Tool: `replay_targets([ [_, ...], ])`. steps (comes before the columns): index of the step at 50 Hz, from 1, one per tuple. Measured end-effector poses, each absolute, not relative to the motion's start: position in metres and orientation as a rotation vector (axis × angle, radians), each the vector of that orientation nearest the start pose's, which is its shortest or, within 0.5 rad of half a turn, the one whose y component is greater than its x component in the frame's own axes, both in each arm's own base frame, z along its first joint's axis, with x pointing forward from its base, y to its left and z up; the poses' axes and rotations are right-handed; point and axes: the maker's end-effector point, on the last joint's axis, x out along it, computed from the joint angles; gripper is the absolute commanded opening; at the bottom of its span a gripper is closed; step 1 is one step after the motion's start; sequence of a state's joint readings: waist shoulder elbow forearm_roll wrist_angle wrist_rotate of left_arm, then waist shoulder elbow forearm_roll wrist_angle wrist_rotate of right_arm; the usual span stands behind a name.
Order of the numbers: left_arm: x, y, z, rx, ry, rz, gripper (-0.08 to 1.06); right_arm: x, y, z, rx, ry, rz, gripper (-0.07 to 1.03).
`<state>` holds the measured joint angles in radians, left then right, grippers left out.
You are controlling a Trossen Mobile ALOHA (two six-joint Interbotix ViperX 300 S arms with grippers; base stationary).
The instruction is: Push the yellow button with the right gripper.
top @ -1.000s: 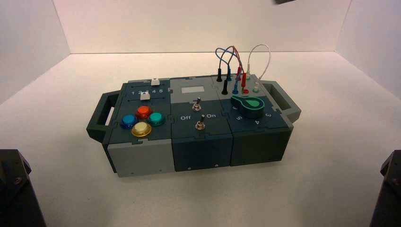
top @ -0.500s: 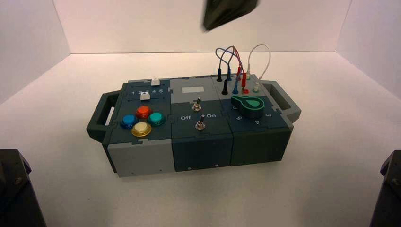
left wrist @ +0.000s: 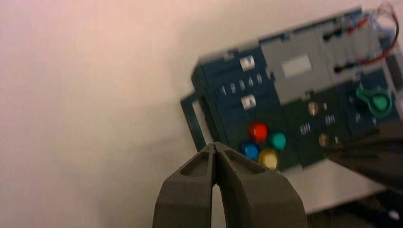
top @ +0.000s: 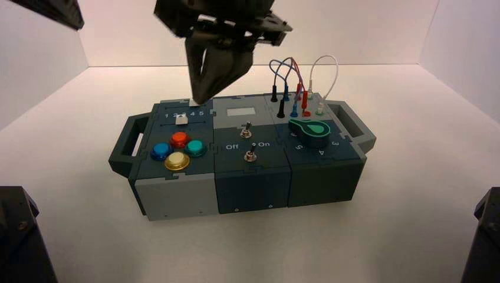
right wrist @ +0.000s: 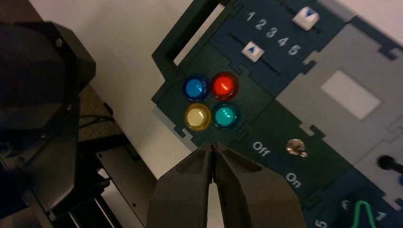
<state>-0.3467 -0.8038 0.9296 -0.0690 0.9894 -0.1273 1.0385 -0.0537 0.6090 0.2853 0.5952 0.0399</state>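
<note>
The yellow button [top: 176,160] is the front one of a cluster of coloured buttons on the left part of the box [top: 177,200]. It also shows in the right wrist view [right wrist: 197,117] and the left wrist view [left wrist: 269,158]. My right gripper [top: 201,98] hangs low above the box with its fingers shut and empty, pointing down. In the right wrist view its tip [right wrist: 212,145] lies just off the yellow button, towards the box's front edge. My left gripper [left wrist: 216,145] is shut and empty, high up to the left of the box. Only a dark part of the left arm [top: 50,12] shows in the high view.
Round the yellow button are a blue button [right wrist: 195,88], an orange-red button [right wrist: 224,85] and a teal button [right wrist: 225,116]. Two white sliders [right wrist: 253,51] sit behind them by the numbers 1 to 5. A toggle switch [right wrist: 295,147], a green knob [top: 309,131] and plugged wires [top: 295,76] lie further right.
My right gripper has swung in from the top right to above the box's left half, and come lower. A part of the left arm has appeared at the top left.
</note>
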Motion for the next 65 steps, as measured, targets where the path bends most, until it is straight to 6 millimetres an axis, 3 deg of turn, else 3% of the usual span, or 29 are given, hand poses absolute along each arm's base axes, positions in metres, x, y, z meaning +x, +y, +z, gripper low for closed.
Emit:
replay_targets([
  [17, 0.158, -0.097, 0.177, 0.03, 1.252, -0.364, -0.03, 0.154, 0.349, 0.086, -0.335, 1.307, 0.893, -0.02],
  [35, 0.138, -0.09, 0.177, 0.044, 1.307, -0.368, -0.03, 0.148, 0.357, 0.068, -0.351, 1.359, 0.889, -0.02],
  [65, 0.133, -0.088, 0.174, 0.05, 1.321, -0.367, -0.03, 0.149, 0.367, 0.047, -0.371, 1.407, 0.876, -0.02],
])
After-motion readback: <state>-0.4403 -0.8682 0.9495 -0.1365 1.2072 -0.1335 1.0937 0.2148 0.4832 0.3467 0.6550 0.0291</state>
